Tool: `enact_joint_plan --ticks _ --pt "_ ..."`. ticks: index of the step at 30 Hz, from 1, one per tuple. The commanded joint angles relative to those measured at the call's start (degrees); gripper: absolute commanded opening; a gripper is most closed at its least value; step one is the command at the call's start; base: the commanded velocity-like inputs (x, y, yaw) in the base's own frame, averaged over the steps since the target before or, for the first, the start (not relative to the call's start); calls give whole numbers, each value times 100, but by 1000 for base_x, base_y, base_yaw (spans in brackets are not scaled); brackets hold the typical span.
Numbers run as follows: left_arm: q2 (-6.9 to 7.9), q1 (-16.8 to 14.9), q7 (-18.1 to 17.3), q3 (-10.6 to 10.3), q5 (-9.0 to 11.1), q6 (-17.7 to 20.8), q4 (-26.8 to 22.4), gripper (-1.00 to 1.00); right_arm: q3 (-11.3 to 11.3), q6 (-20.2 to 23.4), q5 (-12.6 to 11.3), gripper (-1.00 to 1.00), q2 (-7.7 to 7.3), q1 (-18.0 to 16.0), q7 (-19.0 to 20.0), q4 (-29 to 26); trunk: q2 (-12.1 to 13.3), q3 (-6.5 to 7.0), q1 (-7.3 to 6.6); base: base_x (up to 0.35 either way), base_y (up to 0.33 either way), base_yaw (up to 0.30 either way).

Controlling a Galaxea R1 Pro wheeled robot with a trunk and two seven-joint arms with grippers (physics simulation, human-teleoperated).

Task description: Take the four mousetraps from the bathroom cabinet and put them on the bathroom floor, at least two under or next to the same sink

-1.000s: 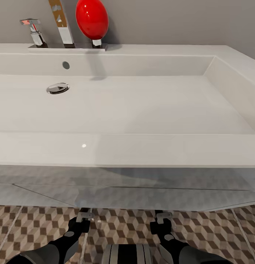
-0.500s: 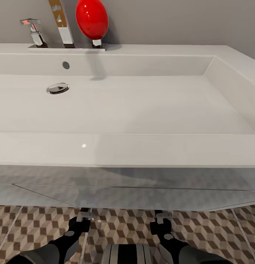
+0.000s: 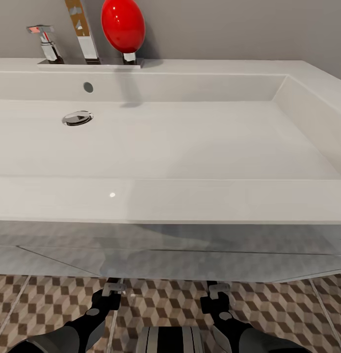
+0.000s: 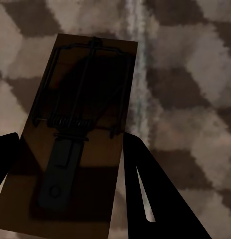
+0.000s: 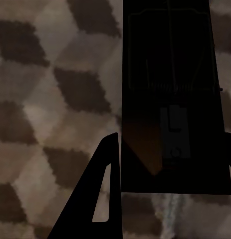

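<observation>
Two mousetraps are showing between the robot's jaws, one per arm, and nothing is shifting across the last second: the head view is holding the same framing, with both arms parked low under the front edge of the sink [image 3: 170, 201].

In the left wrist view, the left gripper [image 4: 70, 194] is straddling a mousetrap [image 4: 78, 124], whose brown board and wire spring are lying between the two dark fingers [image 4: 150, 199]. The board appears to be reaching both fingers, so the jaws look closed on it, partly open only by the trap's width. In the right wrist view, the right gripper [image 5: 167, 194] is framing a second mousetrap [image 5: 170, 99] in deep shadow in the same way, one finger [image 5: 98, 199] pressing along its edge.

Both traps are hanging over, or perhaps already resting on, the bathroom floor [image 4: 190, 99], with its cube tiles directly behind them; I cannot tell whether they are touching it.

Judging by this stillness, the robot is pausing right at the placement point. Since the arms are sitting just beneath the basin, releasing here should satisfy the under-the-sink condition for two traps, while the others are still needing placement on these tiles.
</observation>
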Motion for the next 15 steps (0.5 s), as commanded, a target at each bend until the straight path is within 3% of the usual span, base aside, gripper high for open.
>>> enact_joint_plan --ticks 1,15 --pt "0 -1 42 -50 11 -8 -2 -100 9 -7 52 -100 2 -4 -38 9 -1 -3 -1 0 0 0" --pt "2 -1 41 -55 11 4 -14 -100 9 -6 55 -100 2 -4 -38 9 -1 -3 -1 0 0 0"
